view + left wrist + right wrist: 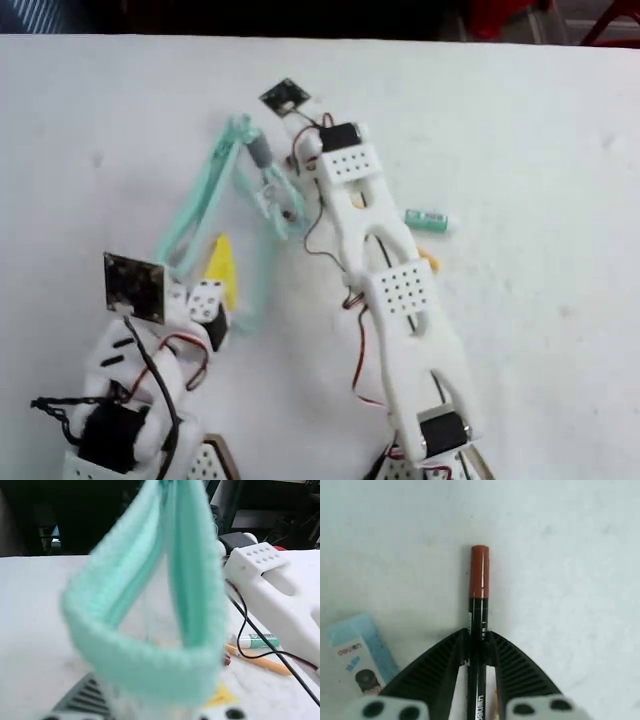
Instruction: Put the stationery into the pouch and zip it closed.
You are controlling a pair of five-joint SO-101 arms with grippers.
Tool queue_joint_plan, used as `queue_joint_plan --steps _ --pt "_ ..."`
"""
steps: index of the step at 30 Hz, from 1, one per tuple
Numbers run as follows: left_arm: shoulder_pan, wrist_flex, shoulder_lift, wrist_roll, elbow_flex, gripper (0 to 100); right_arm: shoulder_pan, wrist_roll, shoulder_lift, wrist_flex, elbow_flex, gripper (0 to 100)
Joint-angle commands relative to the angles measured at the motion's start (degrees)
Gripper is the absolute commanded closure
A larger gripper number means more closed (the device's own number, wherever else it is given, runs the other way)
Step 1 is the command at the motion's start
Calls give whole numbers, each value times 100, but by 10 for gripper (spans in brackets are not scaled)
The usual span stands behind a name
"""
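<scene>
Right tool clamps a black, print-marked pen with red-brown cap; left tool grips the mint-green fabric pouch.

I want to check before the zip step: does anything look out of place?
The glue stick and pencil lie on the table, outside the pouch; the right gripper holds a pen. Nothing looks damaged.

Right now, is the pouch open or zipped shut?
Open. In the left wrist view the pouch has its mint rim spread into a wide loop, and the table shows through the gap.
</scene>
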Motion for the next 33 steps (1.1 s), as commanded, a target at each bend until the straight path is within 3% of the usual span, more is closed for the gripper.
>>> queue_joint_plan --steps 1,6,15,17,21,33 --pt "145 -413 -66 -316 -88 976 57 26 4 154 -18 981" --pt "110 -853 -66 -334 554 976 57 26 4 154 -18 981" --pt "110 -835 -66 -334 651 973 57 26 4 163 -18 981" --pt "110 -712 -66 -334 580 953 57 26 4 163 -18 981" --pt "110 105 -66 -299 255 806 57 26 4 163 -18 981" --pt "101 202 -66 -334 255 811 48 18 -4 242 -18 981"
